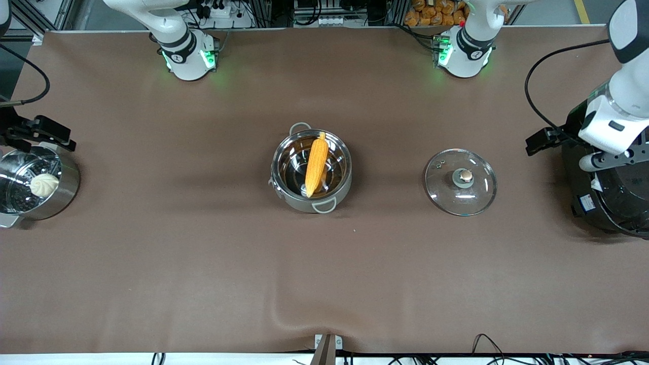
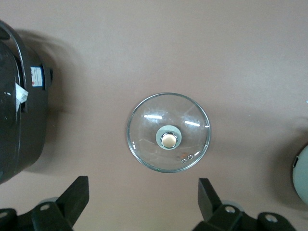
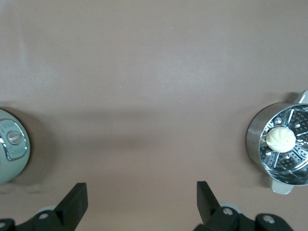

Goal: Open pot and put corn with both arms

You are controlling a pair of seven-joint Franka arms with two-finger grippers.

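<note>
- We judge the task done: the corn [image 1: 315, 163] lies in the open pot [image 1: 311, 170] at mid-desk [image 1: 203, 253].
- The lid [image 1: 460, 181] rests on the desk beside the pot, toward the left arm's end.
- Left hand [image 2: 139, 204] hovers released over the desk beside the lid; right hand [image 3: 142, 204] hangs released, empty, near the steamer pot [image 1: 35, 185].

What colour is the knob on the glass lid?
Tan, on the lid's knob; clearest in the left wrist view.

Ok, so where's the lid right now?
The lid lies flat on the table, knob up, between the pot and the black cooker, toward the left arm's end; the left wrist view shows it too.
</note>
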